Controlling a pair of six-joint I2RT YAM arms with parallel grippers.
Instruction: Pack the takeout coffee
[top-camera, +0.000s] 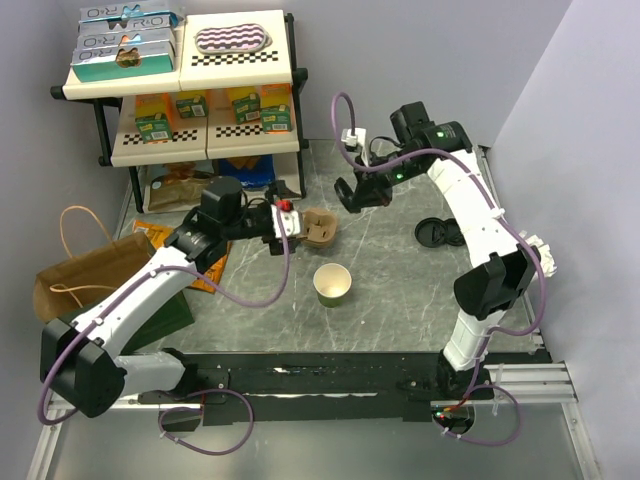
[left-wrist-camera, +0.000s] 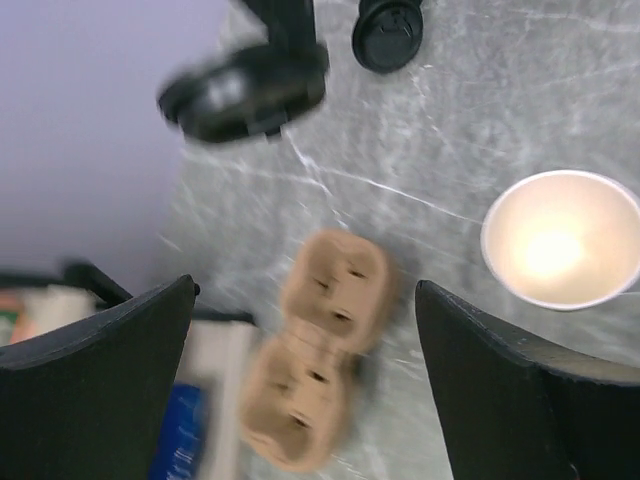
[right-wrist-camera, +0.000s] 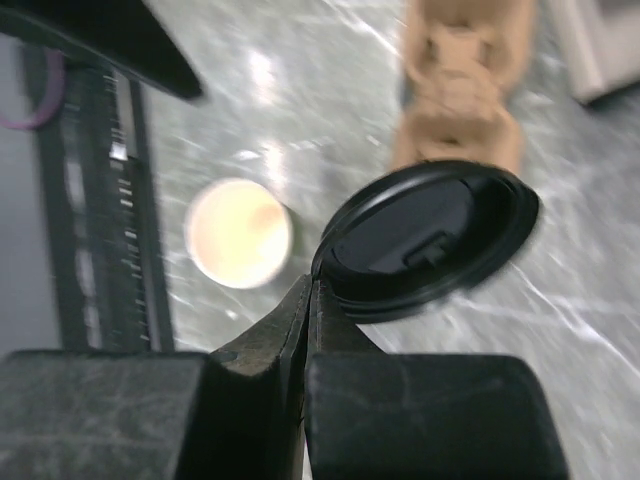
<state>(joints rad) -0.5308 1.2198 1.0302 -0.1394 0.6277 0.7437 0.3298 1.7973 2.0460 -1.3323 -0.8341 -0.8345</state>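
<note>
Mid-table on the grey marble top, green cup upright and lidless, left gripper spread wide by the brown carrier, right gripper pinching a black lid by its rim

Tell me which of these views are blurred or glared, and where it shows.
Top external: sharp and evenly lit, with only soft shadows. Left wrist: smeared throughout, the pulp carrier soft-edged, the inside of the cup blown out to near white. Right wrist: also smeared, with glare streaks on the table, though the black lid pinched in the right pincer is easy to make out.
</note>
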